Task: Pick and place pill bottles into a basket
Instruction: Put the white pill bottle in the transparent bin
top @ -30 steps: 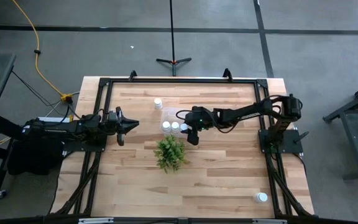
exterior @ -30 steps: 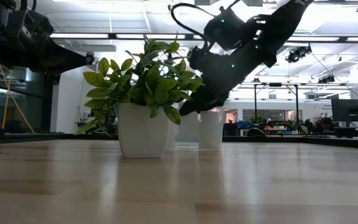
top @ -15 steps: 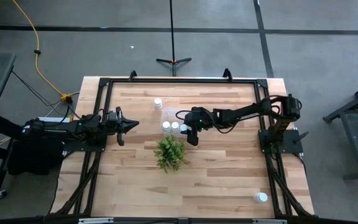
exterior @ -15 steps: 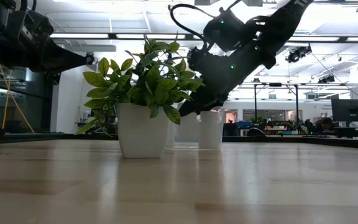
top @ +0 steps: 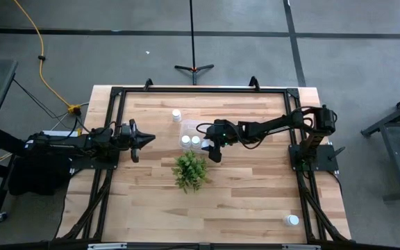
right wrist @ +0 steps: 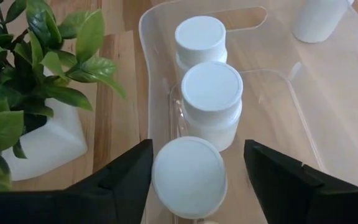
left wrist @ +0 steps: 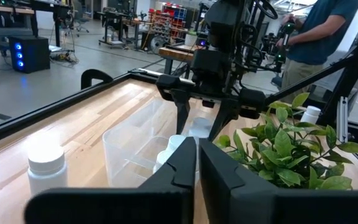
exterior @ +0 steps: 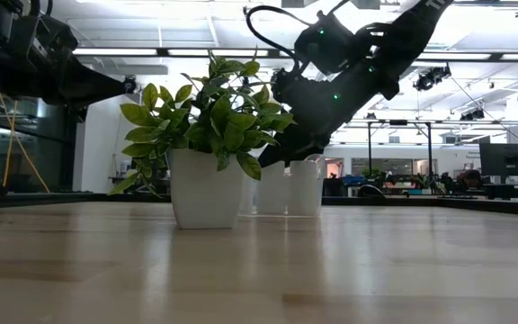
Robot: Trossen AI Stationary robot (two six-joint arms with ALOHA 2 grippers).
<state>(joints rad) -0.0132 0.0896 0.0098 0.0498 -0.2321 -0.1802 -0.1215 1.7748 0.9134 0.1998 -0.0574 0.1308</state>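
Note:
The clear basket (top: pixel 188 126) stands on the table behind the plant. Three white pill bottles stand upright in it: two in a row (right wrist: pixel 201 37) (right wrist: pixel 210 93) and a third (right wrist: pixel 188 177) at the near end. My right gripper (right wrist: pixel 196 149) is open, pointing down into the basket, one finger on each side of the third bottle's cap, with a gap showing on one side. It also shows in the high view (top: pixel 212 148). Another bottle (top: pixel 177 115) stands on the table beyond the basket, and one (top: pixel 292 220) at the front right. My left gripper (top: pixel 144 137) is shut and empty at the left.
A green plant in a white pot (top: pixel 190 171) stands close in front of the basket, beside my right gripper. A black frame (top: pixel 200 90) runs round the table's edge. A person (left wrist: pixel 319 31) stands beyond the table in the left wrist view.

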